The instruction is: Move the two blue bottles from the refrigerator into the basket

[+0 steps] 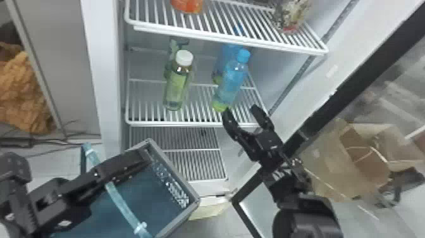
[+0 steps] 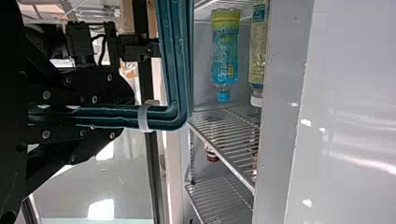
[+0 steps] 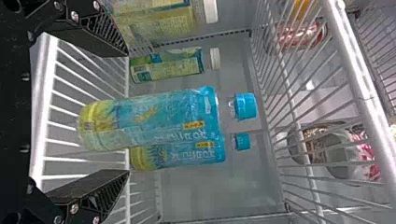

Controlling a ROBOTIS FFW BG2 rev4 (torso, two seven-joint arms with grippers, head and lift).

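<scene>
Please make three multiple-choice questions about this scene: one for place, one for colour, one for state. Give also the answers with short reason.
1. Where are the two blue bottles?
A) in the basket
B) on a refrigerator shelf
C) on the floor

2. What colour are their caps?
A) white
B) red
C) blue

3. How is the right gripper?
A) open
B) shut on a bottle
C) shut on the basket

1 B: both stand on its wires.
2 C: the right wrist view shows two blue caps.
3 A: its fingers stand apart.
</scene>
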